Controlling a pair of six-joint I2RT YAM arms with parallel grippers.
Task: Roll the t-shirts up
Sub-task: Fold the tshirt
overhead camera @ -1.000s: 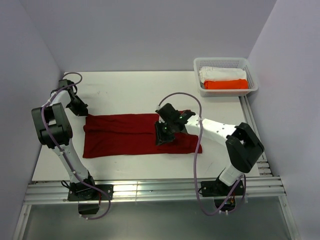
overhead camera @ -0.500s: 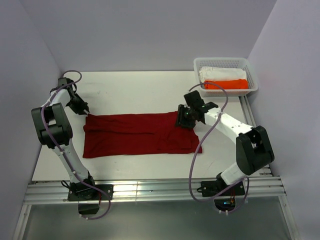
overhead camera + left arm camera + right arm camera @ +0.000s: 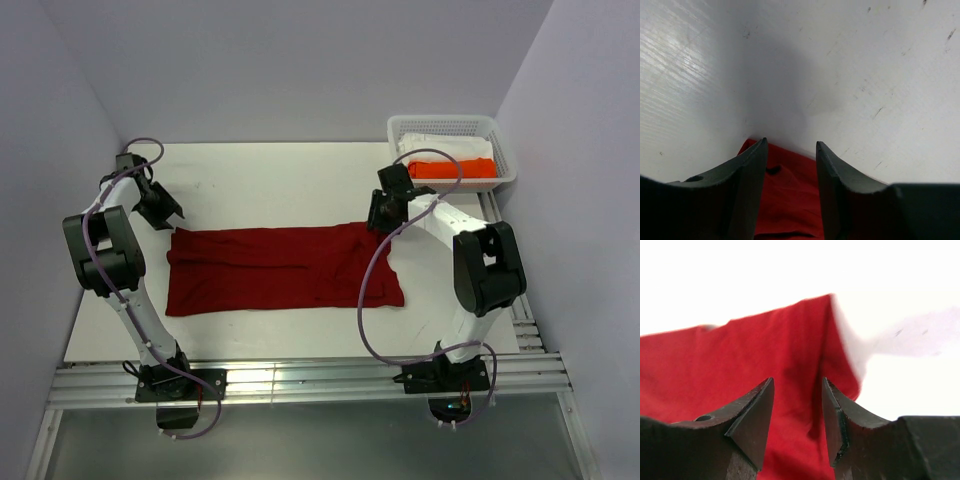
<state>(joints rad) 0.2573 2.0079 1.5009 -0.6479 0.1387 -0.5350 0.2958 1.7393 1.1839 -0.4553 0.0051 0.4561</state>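
Between the parted left pincer (image 3: 790,144) and parted right pincer (image 3: 797,380), the crimson t-shirt (image 3: 280,270) lies flat, a long folded band.

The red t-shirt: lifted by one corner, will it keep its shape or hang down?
Probably it hangs limp: the t-shirt lies flat with soft creases and wavy edges. Pushed, being thin cloth, it would likely bunch up rather than slide across the table.
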